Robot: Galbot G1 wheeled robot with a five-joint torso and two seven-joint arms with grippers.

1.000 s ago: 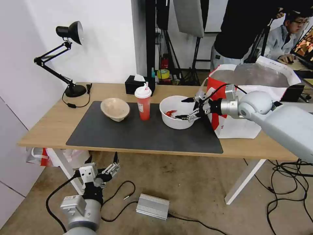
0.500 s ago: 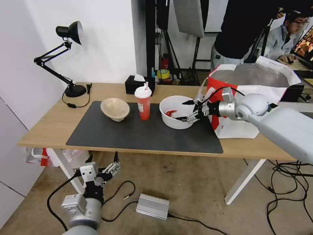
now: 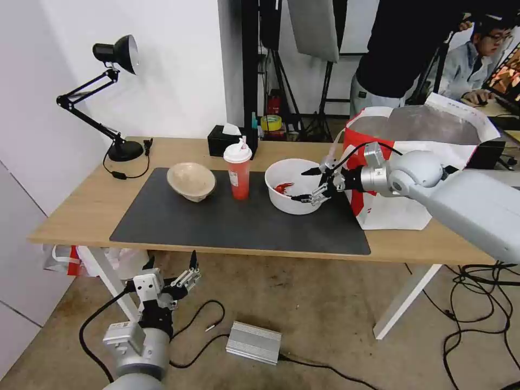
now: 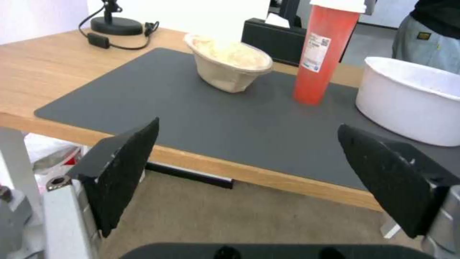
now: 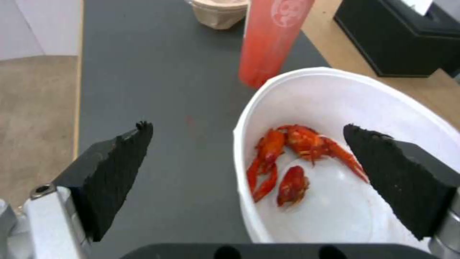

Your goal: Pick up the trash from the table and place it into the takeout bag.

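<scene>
On the dark grey mat point(image 3: 216, 222) of the table point(image 3: 81, 200) stand a beige paper-pulp bowl point(image 3: 190, 181), a red drink cup point(image 3: 238, 173) with a white lid, and a round white bowl point(image 3: 281, 176) holding red crayfish scraps. My right gripper point(image 3: 301, 185) is open at the white bowl's right rim. In the right wrist view one finger point(image 5: 115, 172) hangs outside the white bowl point(image 5: 335, 108) and the other over its inside. The white and red takeout bag point(image 3: 401, 214) stands open at the table's right end. My left gripper point(image 3: 171, 260) is open, parked low in front of the table.
A black desk lamp point(image 3: 116, 81) and a black tissue box point(image 3: 225, 141) stand along the table's back. On the floor under the table lie a silver box point(image 3: 253, 342), cables and a red-white plastic bag point(image 3: 65, 259). People stand behind the takeout bag.
My right gripper has edged a little left and down, further over the white bowl's rim. The left arm and the things on the table have not moved.
</scene>
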